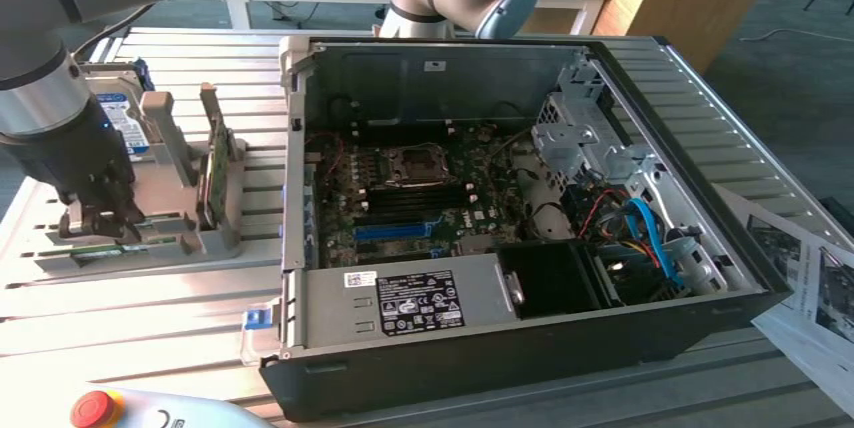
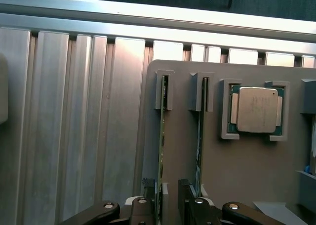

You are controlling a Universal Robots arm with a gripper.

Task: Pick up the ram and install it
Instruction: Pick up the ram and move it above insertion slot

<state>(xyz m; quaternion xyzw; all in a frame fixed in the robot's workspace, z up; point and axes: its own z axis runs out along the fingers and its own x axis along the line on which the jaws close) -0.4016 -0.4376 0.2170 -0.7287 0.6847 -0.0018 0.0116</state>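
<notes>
Jaws part-open astride one ram [image 2: 161, 136], second ram [image 2: 200, 136] beside, one processor [image 2: 256, 110], gray holder [image 2: 247, 165]

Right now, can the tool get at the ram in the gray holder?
Likely yes. The tool hangs right over the ram, open jaws either side of it. The ram stands on edge in its gray holder slot, nothing covering it; the second stick beside it is close.
</notes>
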